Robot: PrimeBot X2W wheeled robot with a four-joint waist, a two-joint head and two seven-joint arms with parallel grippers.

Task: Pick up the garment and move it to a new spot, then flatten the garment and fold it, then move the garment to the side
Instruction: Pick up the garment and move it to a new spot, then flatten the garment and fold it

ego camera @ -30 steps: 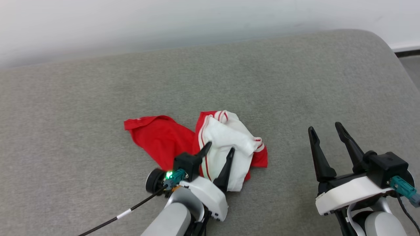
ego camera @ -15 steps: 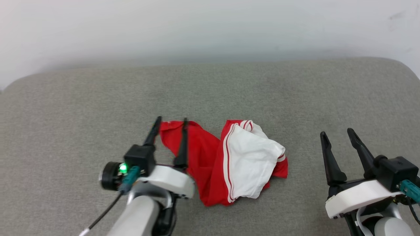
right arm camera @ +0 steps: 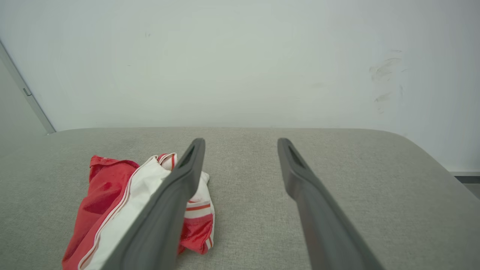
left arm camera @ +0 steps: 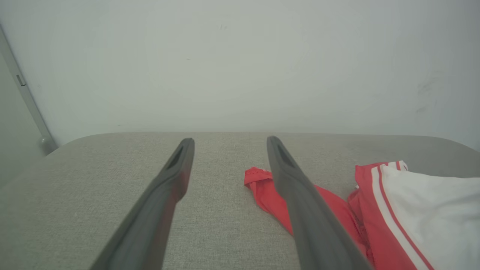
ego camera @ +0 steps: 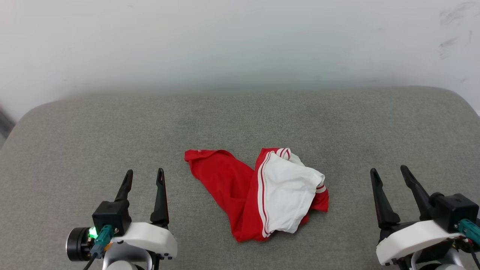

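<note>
Now at rest on a grey padded surface (ego camera: 240,120): a crumpled shirt (ego camera: 262,195), red, with a white part folded over on top and red-and-white striped trim along its edges. Lying near the middle of the pad, a little toward the front edge, bunched into an uneven heap, with a red flap trailing toward the robot's left. Not flattened, not folded.

Flanking it, well apart on either side: left gripper (ego camera: 144,172) at the lower left and right gripper (ego camera: 388,169) at the lower right, both pointing toward the pale far wall (ego camera: 240,45). Fingers of each spread wide, clamped on nothing, touching no cloth.

Seen along the left gripper (left arm camera: 229,140): shirt (left arm camera: 375,202) off to the right, partly hidden behind the right-hand finger, with grey pad between the two fingers.

Seen along the right gripper (right arm camera: 241,140): shirt (right arm camera: 112,202) off to the left, its white part partly behind the left-hand finger, again with grey pad between the fingers.

Glowing green on the left wrist: a small light (ego camera: 92,232). Marking the wall at upper right: faint dark scuffs (right arm camera: 382,75).
</note>
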